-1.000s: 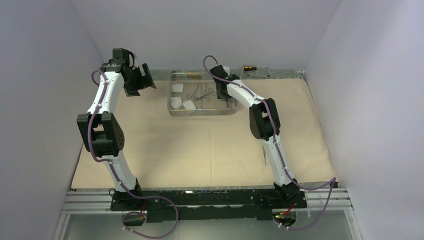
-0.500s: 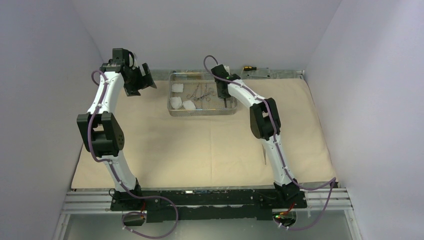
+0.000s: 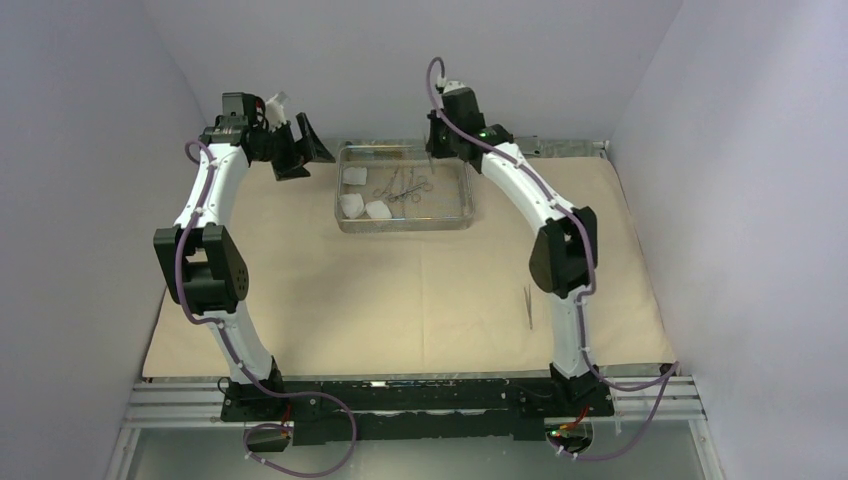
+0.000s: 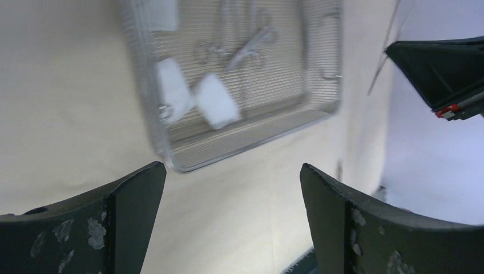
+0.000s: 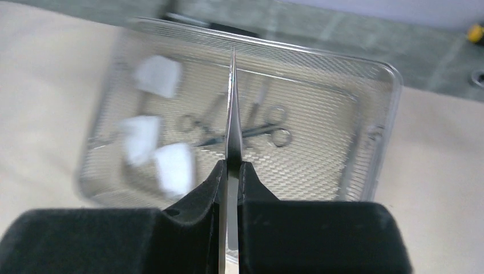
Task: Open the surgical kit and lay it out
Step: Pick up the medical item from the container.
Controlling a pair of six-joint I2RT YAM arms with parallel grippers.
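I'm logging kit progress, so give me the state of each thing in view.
wrap cloth: spread flat.
mesh tray: on the cloth, holding gauze pads and clamps.
held tweezers: gripped, up off the tray.
other tweezers: lying on the cloth.
left tool: open, empty.
right tool: shut on held tweezers.

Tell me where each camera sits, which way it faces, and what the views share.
Top external: above and behind the bases, looking down on the wrap cloth and mesh tray; both arms show.
Left wrist: on the left arm, angled down at the tray; open left gripper frames the view.
Right wrist: on the right arm, above the tray; right gripper shut on tweezers.
Shared: all three show the tray's gauze pads and clamps.
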